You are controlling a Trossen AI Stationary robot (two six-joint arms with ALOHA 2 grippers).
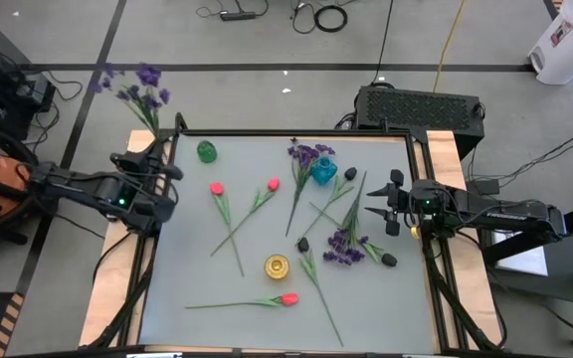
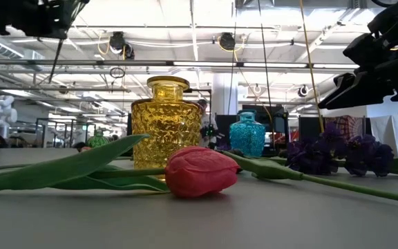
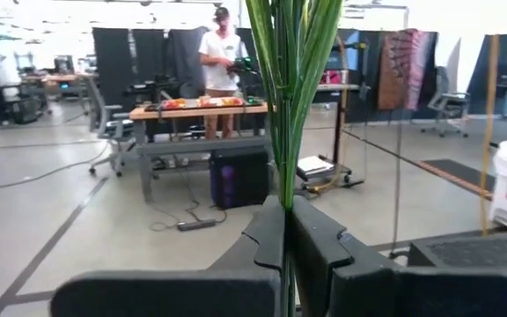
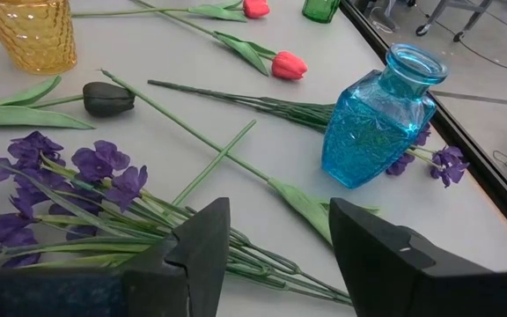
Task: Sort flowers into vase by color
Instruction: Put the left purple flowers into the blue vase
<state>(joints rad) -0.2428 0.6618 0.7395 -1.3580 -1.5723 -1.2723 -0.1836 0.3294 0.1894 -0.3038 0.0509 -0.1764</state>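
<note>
A purple flower [image 1: 139, 88] on ribbed green stems is held clamped in the left gripper [image 1: 164, 164], off the table's far-left corner. Smooth red-pink tulips [image 1: 286, 298], matte near-black buds [image 4: 109, 99] and another purple cluster [image 1: 345, 248] are laid flat on the grey table [image 1: 386, 308]. Three textured glass vases are set upright: yellow [image 1: 277, 266], blue [image 1: 323, 171], green [image 1: 207, 151]. The right gripper [image 1: 382, 206] is held part open above the right-side stems.

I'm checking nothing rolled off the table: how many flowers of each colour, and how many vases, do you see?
Red tulips: 3
Near-black tulips: 3
Purple sprays: 3, one held by the left gripper
Vases: 3
Total: 12
</note>
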